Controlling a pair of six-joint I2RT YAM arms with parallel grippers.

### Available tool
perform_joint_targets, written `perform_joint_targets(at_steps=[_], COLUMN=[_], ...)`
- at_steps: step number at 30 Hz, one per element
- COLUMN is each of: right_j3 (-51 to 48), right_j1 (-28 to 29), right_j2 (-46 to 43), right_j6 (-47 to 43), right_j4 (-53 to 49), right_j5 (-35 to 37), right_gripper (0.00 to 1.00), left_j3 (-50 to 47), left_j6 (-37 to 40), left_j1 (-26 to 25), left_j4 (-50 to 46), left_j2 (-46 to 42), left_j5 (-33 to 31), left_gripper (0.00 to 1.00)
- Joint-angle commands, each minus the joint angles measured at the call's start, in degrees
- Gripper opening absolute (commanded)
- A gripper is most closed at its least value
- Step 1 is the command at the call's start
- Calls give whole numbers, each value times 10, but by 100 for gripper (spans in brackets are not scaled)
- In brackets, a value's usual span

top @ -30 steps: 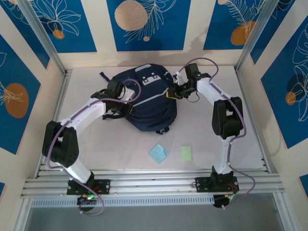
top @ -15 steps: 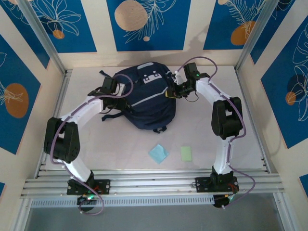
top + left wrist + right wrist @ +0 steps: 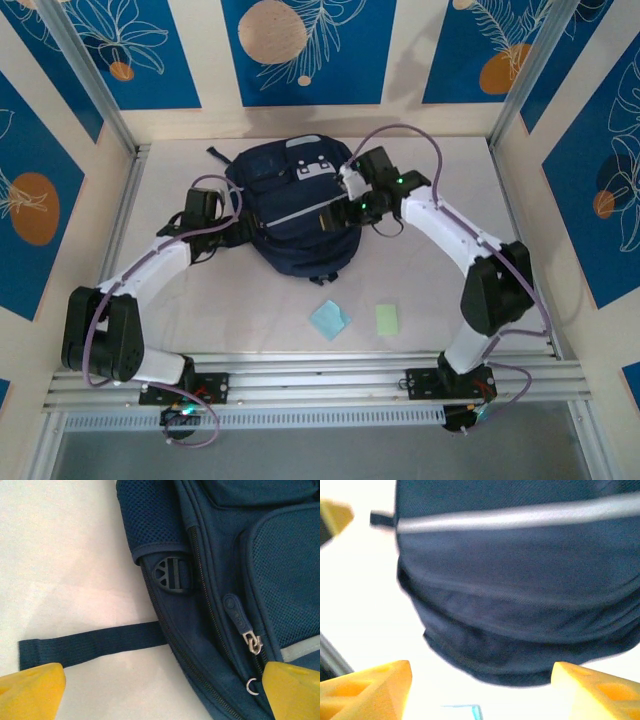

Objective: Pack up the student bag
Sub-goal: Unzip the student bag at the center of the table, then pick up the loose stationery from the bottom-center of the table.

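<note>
Fabric fills the middle of the scene: the student bag [image 3: 300, 215] lies flat on the white tabletop [image 3: 200, 300], toward the far side and between the two arms. Its white-patched front pocket faces up and its rounded lower end points toward the arm bases.

The left gripper [image 3: 232, 222] sits at the bag's left side. From the left wrist camera its yellow fingers [image 3: 32, 690] are spread as wide as the view allows, one over bare tabletop [image 3: 60, 555] and the other over the bag's [image 3: 225, 555] edge, with nothing held between them. Ahead of them a dark webbing strap [image 3: 95, 645] lies flat on the surface, running out from the bag's side. A round black buckle [image 3: 172, 575] is tucked under a mesh flap, and a metal zipper pull [image 3: 252, 642] hangs near the right finger.

The right gripper [image 3: 335, 210] is over the bag's right half. In the right wrist view, which is blurred, its fingers [image 3: 365, 690] also stand well apart and clamp nothing. The bag's [image 3: 520, 580] bulging lower end lies beyond them, crossed by a pale grey stripe [image 3: 520, 515].

Nearer the arm bases, apart from the bag, a light blue note [image 3: 329, 319] and a pale green note [image 3: 387, 319] lie just beside each other on the tabletop.
</note>
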Motion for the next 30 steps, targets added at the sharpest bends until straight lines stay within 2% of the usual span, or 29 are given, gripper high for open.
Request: perform_joint_targets(at_steps=[1, 7, 9, 13, 15, 16, 25, 30], right_j3=[-59, -157, -177, -199, -201, -202, -207, -207], right_j1=[38, 126, 148, 184, 196, 203, 291, 319], right_j2=[-40, -72, -66, -33, -12, -2, 57, 87], right_j6=[24, 84, 99, 112, 111, 107, 97, 101], right_j4=[-47, -38, -28, -8, -4, 0, 8, 7], right_j5=[47, 53, 52, 83, 104, 111, 188, 206], right_gripper=[74, 74, 73, 75, 81, 99, 99, 99], left_j3=[-10, -78, -78, -68, -72, -73, -82, -82], left_j6=[-61, -102, -114, -130, -135, -136, -127, -125], left_j1=[-2, -29, -37, -44, -47, -48, -51, -50], left_j4=[70, 172, 161, 133, 135, 133, 129, 131], left_j2=[-4, -34, -40, -39, -40, -39, -32, -32], left_j5=[32, 1, -8, 27, 40, 45, 61, 62], left_gripper=[100, 100, 100, 100, 100, 100, 100, 100])
